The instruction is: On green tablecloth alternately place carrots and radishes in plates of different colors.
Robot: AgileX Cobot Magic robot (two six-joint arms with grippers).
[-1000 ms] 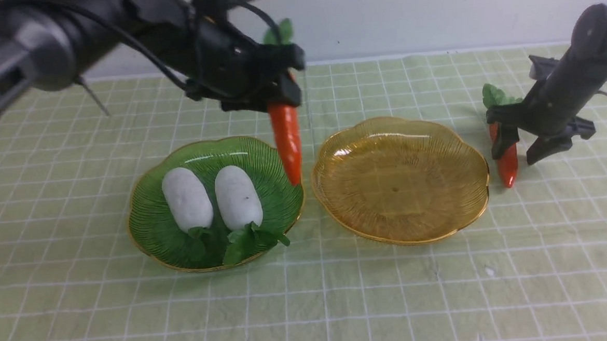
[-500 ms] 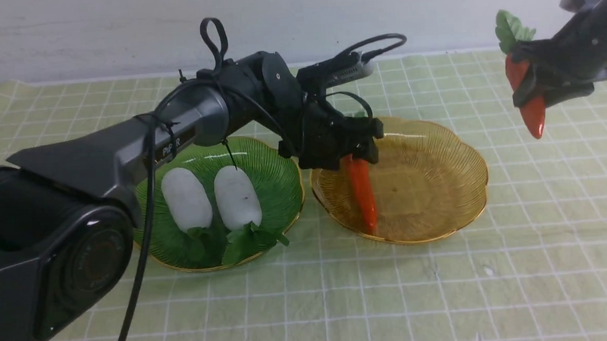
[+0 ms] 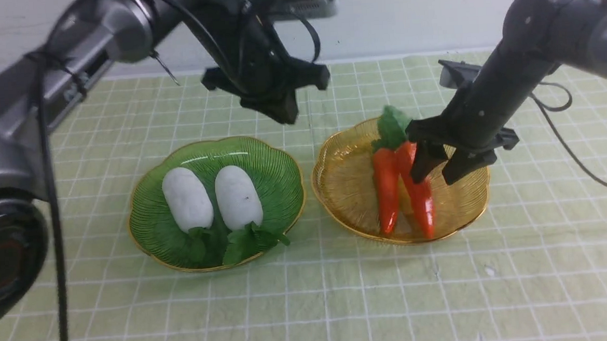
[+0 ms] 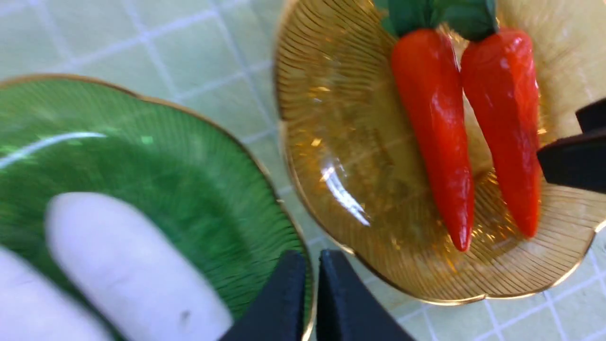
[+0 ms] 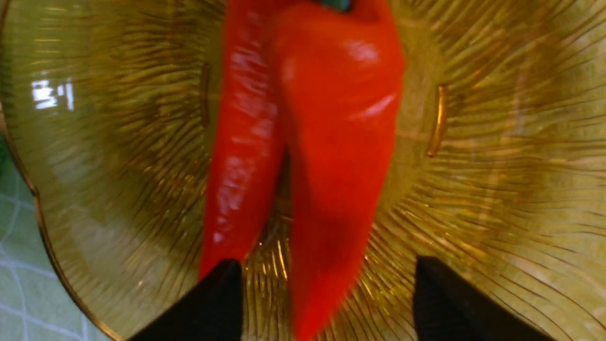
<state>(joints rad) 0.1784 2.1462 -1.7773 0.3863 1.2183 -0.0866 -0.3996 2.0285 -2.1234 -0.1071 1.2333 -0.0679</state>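
The left arm (image 3: pixel 93 31) reaches forward from the left side and bends down at the wrist. It carries the left pincer (image 3: pixel 286 114) raised, tips pointing down, with its 2 fingers (image 4: pixel 284 303) pressed together and nothing between them. The right arm (image 3: pixel 535 39) slopes down from the right side toward the centre, and the right pincer (image 3: pixel 435 171) sits low with its 2 fingers (image 5: pixel 208 308) spread apart, gripping nothing.

Blurred radishes (image 4: pixel 128 265), partly off-frame.
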